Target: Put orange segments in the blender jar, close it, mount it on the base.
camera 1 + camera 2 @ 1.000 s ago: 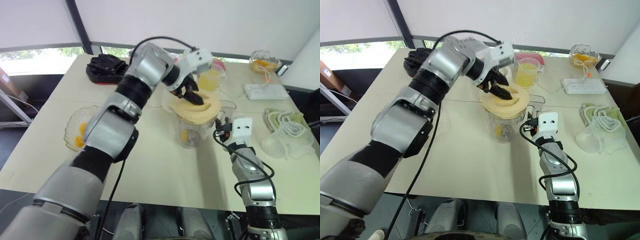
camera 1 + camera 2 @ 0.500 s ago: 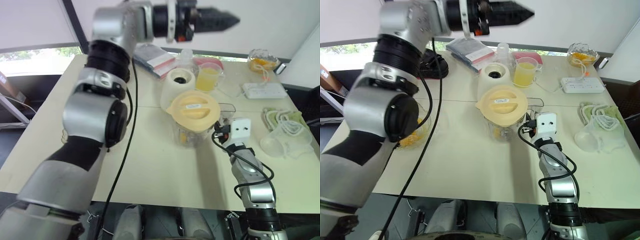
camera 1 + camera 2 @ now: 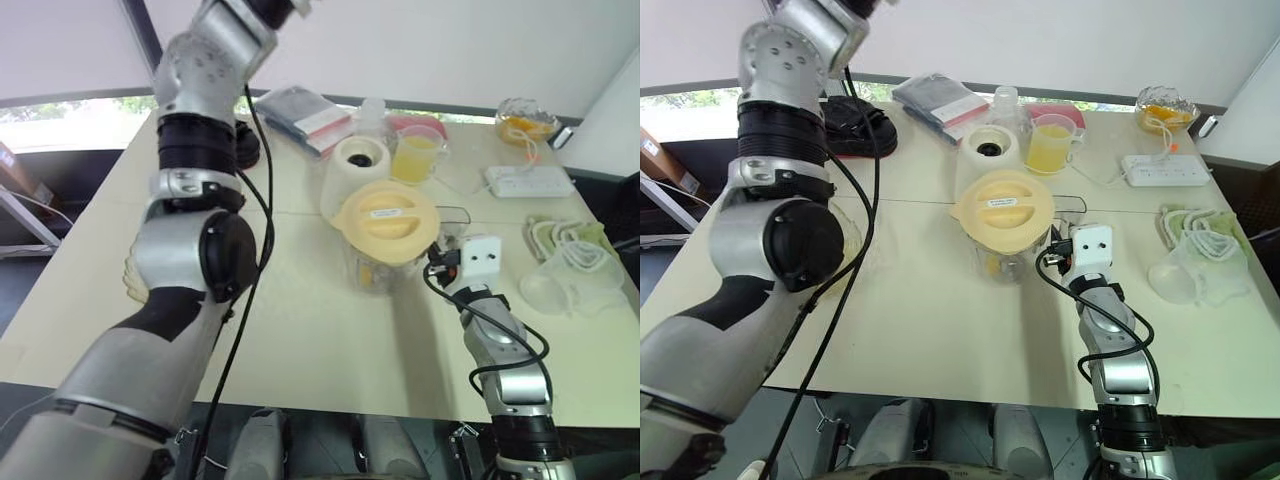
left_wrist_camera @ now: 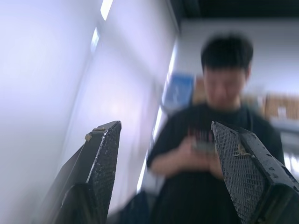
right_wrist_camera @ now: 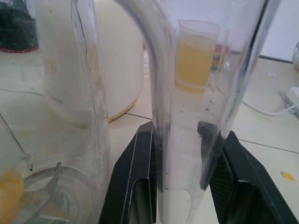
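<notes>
the table (image 3: 300,330) is viewed forward and down from the head by both eye cameras; the blender jar (image 3: 1002,262) is shared. its handle (image 5: 182,140) is seen very close from the right wrist. the left wrist camera is pointed at a person (image 4: 219,186).

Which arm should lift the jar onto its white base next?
The right. The right gripper is shut on the jar handle, the lid is on, and the base stands just behind. The left gripper is open, raised high away from the table.

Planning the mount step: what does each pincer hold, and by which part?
Right pincer grips the blender jar by its handle; left pincer is open, holding nothing.
</notes>
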